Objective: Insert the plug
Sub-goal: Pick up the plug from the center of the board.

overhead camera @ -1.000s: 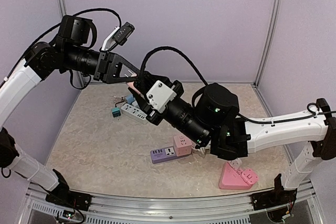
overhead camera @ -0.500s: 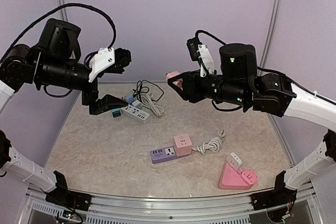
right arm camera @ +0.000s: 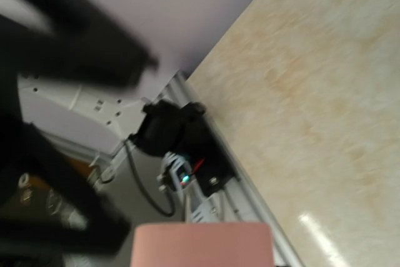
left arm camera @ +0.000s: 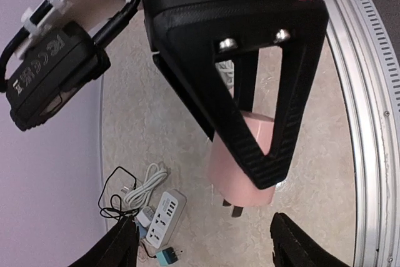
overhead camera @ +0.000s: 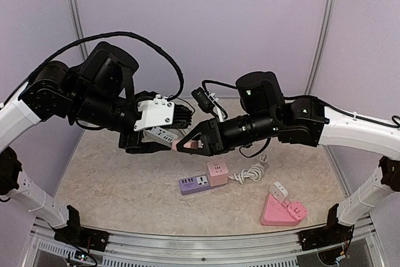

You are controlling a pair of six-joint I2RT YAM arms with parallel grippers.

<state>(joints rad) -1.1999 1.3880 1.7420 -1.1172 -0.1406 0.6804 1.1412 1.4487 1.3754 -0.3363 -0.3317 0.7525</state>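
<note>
- The pink plug hung in mid-air above the worktop, clamped in the right end effector.
- The left end effector faced it, spread wide and holding nothing.
- A purple-and-pink power strip lay below.
- Only the left wrist view showed the plug's prongs; the right wrist view was blurred.

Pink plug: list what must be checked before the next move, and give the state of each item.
1. Right end effector gripping pink plug: ok.
2. Prongs exposed: ok.
3. Left end effector open and empty: ok.
4. Plug over a socket: not ok, it is held in the air away from the purple power strip.
5. Right wrist view sharp: not ok, blurred.
6. Clearance between the end effectors: cannot tell.
</note>
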